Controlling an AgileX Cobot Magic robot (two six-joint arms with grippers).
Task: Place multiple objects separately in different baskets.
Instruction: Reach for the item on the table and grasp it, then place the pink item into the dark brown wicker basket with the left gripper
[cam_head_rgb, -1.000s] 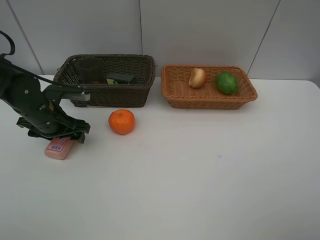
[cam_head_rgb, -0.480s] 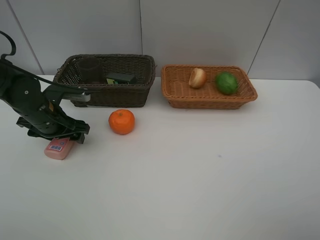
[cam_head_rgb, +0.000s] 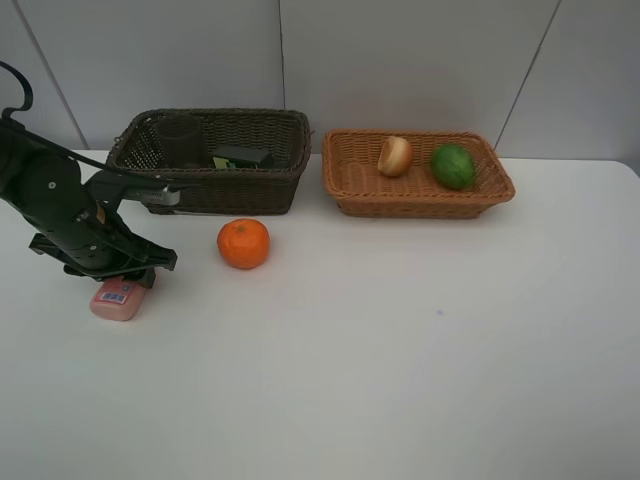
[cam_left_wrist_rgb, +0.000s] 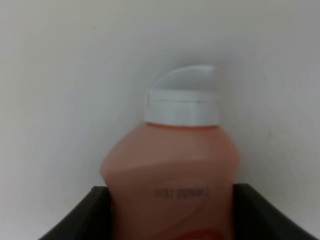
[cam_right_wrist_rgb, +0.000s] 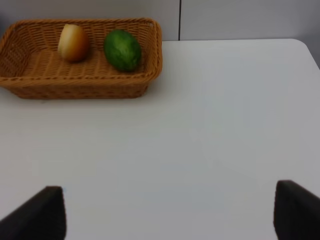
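Observation:
The small pink white-capped bottle (cam_head_rgb: 117, 299) lies on the table at the left. My left gripper (cam_head_rgb: 122, 277) is down over it. In the left wrist view the bottle (cam_left_wrist_rgb: 170, 165) sits tight between the two fingers (cam_left_wrist_rgb: 82, 220), which press its sides. The orange mandarin (cam_head_rgb: 243, 243) lies on the table in front of the dark brown basket (cam_head_rgb: 215, 192), which holds the mauve cup (cam_head_rgb: 182, 138) and the dark green bottle (cam_head_rgb: 243, 156). The light tan basket (cam_head_rgb: 420, 207) holds the peach-like fruit (cam_head_rgb: 394, 155) and the green lime (cam_head_rgb: 453, 165). My right gripper (cam_right_wrist_rgb: 170, 215) is open and empty; it does not show in the exterior view.
The right wrist view shows the tan basket (cam_right_wrist_rgb: 75, 86) with the peach-like fruit (cam_right_wrist_rgb: 73, 42) and the lime (cam_right_wrist_rgb: 122, 50) across bare white table. A grey panelled wall stands right behind both baskets.
My left arm has shifted slightly back and to the left over the pink bottle. The bottle stays in about the same spot on the table. Nothing else has moved.

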